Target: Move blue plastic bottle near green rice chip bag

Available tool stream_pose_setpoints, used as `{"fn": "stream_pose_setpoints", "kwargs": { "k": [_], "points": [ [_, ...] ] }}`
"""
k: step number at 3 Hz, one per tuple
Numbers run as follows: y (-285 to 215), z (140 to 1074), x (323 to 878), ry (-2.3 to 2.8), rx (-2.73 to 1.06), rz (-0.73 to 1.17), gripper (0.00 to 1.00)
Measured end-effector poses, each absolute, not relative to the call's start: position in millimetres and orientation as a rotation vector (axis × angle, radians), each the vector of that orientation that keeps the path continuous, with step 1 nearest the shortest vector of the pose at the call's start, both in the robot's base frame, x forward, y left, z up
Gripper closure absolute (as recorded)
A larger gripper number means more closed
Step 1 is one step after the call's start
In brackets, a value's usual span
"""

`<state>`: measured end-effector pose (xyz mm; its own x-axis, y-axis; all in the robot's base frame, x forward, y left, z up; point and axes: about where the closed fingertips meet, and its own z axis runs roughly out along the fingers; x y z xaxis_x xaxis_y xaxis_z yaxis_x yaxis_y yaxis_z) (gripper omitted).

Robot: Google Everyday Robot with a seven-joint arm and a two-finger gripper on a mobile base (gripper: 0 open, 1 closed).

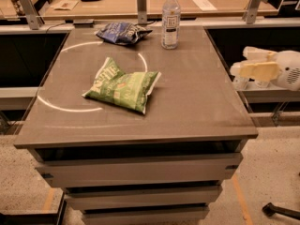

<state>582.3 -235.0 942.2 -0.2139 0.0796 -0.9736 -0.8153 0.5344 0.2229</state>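
Note:
The blue plastic bottle [170, 18] stands upright near the far edge of the grey table [197, 102], right of centre. It is clear, with a white cap and a pale label. The green rice chip bag [123, 85] lies flat near the middle of the table, left of and nearer than the bottle. My gripper [257, 64], white and cream, reaches in from the right, beyond the table's right edge. It is well apart from the bottle and holds nothing that I can see.
A dark blue chip bag [123, 33] lies at the far edge, left of the bottle. A white ring [56, 107] is marked on the tabletop. A wooden counter with metal posts [141, 3] runs behind. A shelf [269, 95] stands below my gripper.

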Motion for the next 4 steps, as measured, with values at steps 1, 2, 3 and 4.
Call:
{"fn": "stream_pose_setpoints", "kwargs": {
  "k": [1, 2, 3, 4],
  "points": [
    [-222, 930, 639, 1.605, -0.587, 0.842, 0.0],
    [-215, 932, 684, 1.604, -0.558, 0.742, 0.0],
    [-204, 943, 731, 1.612, -0.619, 0.603, 0.0],
    [-194, 940, 768, 1.617, -0.661, 0.578, 0.0]
  ]
}}
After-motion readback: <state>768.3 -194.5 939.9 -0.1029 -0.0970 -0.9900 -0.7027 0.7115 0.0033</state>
